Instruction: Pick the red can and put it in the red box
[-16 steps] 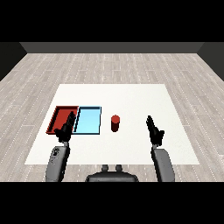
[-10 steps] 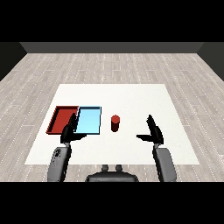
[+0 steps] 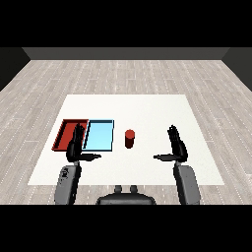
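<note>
Spreading since before — both hands' thumbs (image 3: 161, 157).

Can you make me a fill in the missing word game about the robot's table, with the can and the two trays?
1. The red can stands on the white table, just right of the light ____ tray.
2. The tray farthest to the left is ____.
3. The can is ____, not lying down.
4. The hand nearer the trays is the robot's ____ hand; the other hand is right of the can.

Missing words: blue; red; upright; left
</note>
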Motion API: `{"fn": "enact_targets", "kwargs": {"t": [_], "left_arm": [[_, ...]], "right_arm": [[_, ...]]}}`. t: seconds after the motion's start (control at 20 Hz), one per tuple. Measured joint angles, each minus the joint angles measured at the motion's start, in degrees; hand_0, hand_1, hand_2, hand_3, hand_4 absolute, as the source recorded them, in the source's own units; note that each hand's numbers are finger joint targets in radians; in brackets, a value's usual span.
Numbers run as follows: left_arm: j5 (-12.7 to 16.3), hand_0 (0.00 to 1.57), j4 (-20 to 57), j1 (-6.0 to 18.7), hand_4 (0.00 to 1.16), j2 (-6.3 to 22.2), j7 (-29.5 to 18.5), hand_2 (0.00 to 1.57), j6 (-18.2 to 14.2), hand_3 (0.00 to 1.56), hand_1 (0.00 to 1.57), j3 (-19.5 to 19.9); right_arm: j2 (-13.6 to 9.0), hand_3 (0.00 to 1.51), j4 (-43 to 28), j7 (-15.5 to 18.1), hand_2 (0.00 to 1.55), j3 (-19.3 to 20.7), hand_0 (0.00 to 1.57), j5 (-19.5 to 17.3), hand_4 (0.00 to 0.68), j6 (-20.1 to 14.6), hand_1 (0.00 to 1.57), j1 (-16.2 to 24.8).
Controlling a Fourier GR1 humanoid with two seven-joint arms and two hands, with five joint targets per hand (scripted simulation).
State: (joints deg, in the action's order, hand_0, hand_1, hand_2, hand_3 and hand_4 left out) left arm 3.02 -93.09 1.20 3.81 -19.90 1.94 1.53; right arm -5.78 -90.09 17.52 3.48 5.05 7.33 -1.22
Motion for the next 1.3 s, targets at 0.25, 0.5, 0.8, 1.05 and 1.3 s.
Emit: {"fn": "enact_targets", "kwargs": {"t": [0.25, 0.5, 0.8, 1.05, 1.3], "left_arm": [[-0.5, 0.0, -0.3, -1.6, 0.0, -0.6, -2.7, 0.0, 0.4, 0.0, 0.0, -0.2], [-2.2, 0.0, 1.6, -0.1, 0.0, -1.1, -3.5, 0.0, -0.8, 0.0, 0.0, -0.2], [-2.1, 0.0, 3.5, 1.2, 0.0, -1.2, -4.4, 0.0, -0.7, 0.0, 0.0, 0.4], [-2.5, 0.0, 3.3, 1.8, 0.0, -1.3, -3.8, 0.0, -1.5, 0.0, 0.0, 0.5], [-1.8, 0.0, 3.5, 1.0, 0.0, -0.8, -4.4, 0.0, -0.7, 0.0, 0.0, 1.2]], "right_arm": [[0.5, 0.0, 0.3, 2.2, 0.0, 0.2, 0.0, 0.0, 0.0, 0.8, 0.0, 0.3], [0.4, 0.0, 1.8, 2.6, 0.0, 0.7, 0.0, -0.4, 0.0, 0.9, 0.0, -1.5], [0.5, 0.0, 3.3, 1.5, 0.0, 0.7, 0.0, -0.4, 0.0, 1.3, 0.0, -3.7], [2.1, 0.0, 5.5, 0.0, 0.0, -0.4, 0.0, -0.7, 0.0, 0.3, 0.0, -6.7], [3.3, 0.0, 9.6, 0.3, 0.0, -0.4, 0.0, -0.1, 0.0, 0.0, 0.0, -9.0]]}}
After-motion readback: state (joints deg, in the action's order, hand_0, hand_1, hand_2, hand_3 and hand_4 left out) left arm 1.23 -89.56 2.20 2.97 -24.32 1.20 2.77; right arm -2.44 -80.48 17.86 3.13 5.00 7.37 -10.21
